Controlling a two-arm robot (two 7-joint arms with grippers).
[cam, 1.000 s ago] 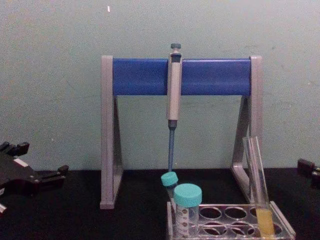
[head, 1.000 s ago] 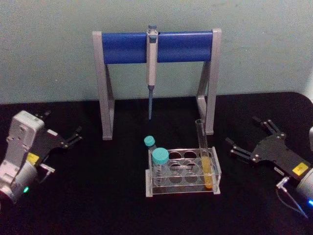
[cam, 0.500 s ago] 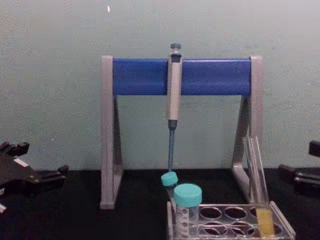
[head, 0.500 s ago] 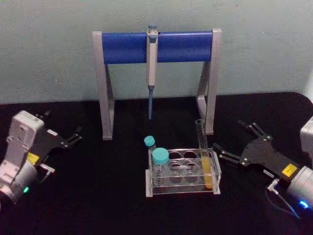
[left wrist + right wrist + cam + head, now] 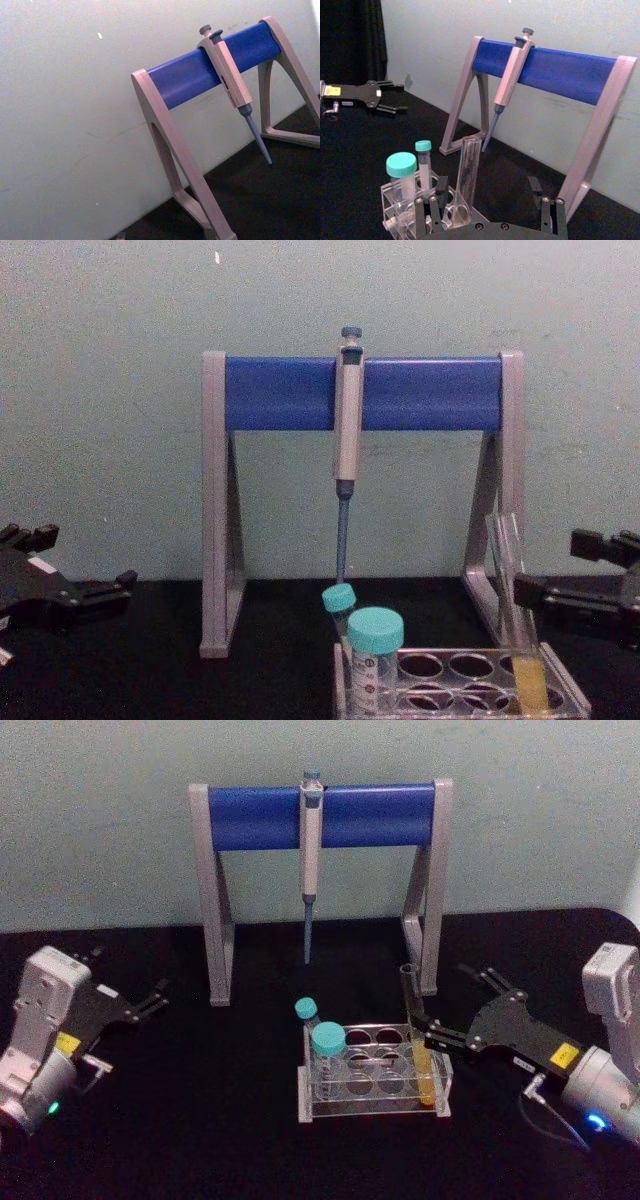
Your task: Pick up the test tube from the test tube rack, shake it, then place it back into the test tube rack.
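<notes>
Black right end effector (image 5: 438, 1000), grey wrist (image 5: 612, 985), perhaps yellow label (image 5: 567, 1053)

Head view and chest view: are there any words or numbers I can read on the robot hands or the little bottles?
Left sticker, yellow, on the left gripper: too blurred to read.
Right sticker, yellow, on the right gripper: too blurred to read.
Markings on the larger teal-capped vial: too small to read.
Nothing else bears readable text.
</notes>
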